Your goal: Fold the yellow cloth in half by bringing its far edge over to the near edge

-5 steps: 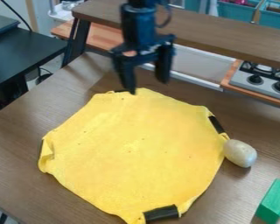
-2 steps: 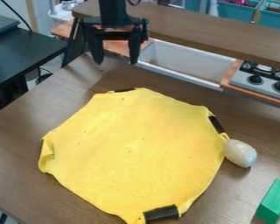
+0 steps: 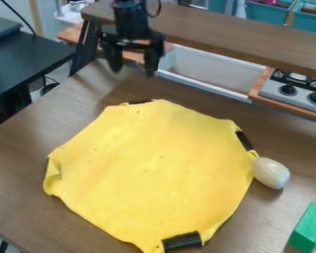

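Green block: lower right corner of the frame, on the tabletop (image 3: 22,212).
Yellow cloth (image 3: 147,168): spread across the centre, black strips at its edges.
Whitish oval object (image 3: 271,173): right, at the cloth's edge.
My hand (image 3: 131,70): upper left, above the tabletop, fingers wide apart.

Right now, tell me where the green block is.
The green block sits on the wooden table at the camera view's lower right edge, below the pale rounded object and right of the yellow cloth.
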`<move>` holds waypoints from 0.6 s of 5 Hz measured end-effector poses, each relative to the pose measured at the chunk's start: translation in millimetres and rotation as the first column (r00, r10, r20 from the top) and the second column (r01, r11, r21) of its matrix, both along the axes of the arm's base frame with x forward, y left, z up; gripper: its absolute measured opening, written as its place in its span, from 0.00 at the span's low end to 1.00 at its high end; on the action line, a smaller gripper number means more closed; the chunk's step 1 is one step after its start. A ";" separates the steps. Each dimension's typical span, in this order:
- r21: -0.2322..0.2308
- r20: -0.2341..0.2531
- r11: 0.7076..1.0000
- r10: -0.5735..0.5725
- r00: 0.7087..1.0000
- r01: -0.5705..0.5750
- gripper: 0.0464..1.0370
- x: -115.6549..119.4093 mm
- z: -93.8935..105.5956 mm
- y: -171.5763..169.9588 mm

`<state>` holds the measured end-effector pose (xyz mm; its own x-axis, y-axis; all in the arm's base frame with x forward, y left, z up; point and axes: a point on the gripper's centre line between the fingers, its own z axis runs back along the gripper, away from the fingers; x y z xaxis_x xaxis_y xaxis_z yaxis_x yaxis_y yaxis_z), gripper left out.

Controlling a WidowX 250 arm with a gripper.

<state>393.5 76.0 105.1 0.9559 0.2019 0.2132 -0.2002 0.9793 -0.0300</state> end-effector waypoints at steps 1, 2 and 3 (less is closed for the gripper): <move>0.045 0.027 0.985 -0.170 0.985 0.169 0.96 6.6 -5.2 7.0; 0.110 0.034 0.952 -0.291 0.956 0.286 0.96 10.4 -2.8 10.2; 0.154 0.031 0.902 -0.412 0.911 0.403 0.96 8.1 -18.2 8.2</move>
<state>401.6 84.2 86.9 0.9324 -0.2385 0.2716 0.2146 0.9699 0.1151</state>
